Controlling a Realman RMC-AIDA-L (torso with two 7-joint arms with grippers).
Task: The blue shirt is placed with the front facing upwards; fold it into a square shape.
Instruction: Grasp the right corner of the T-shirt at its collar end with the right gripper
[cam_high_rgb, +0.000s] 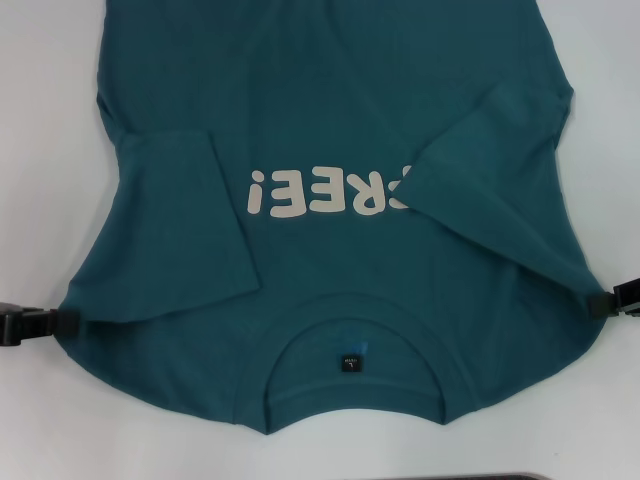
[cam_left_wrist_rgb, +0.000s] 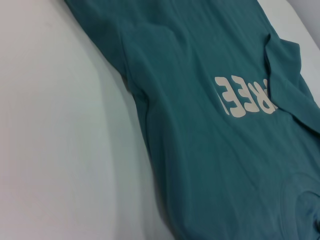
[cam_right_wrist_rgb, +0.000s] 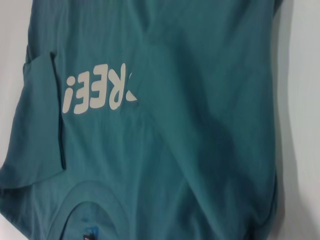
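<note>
The blue shirt (cam_high_rgb: 330, 110) lies face up on the white table, its ribbed collar (cam_high_rgb: 350, 330) and black neck label (cam_high_rgb: 352, 363) nearest me. The off-white "FREE!" lettering (cam_high_rgb: 320, 190) reads upside down, and the right sleeve (cam_high_rgb: 480, 150) covers its first letter. Both sleeves are folded inward; the left one (cam_high_rgb: 190, 230) lies flat on the chest. My left gripper (cam_high_rgb: 66, 322) is shut on the left shoulder edge and my right gripper (cam_high_rgb: 596, 303) is closing on the right shoulder edge, with the fabric drawn to a point at each. Only the shirt (cam_left_wrist_rgb: 200, 130) (cam_right_wrist_rgb: 200, 100) and table appear in the wrist views.
The white table (cam_high_rgb: 40, 120) shows on both sides of the shirt and in front of the collar. A thin dark strip (cam_high_rgb: 520, 477) runs along the near edge at the right.
</note>
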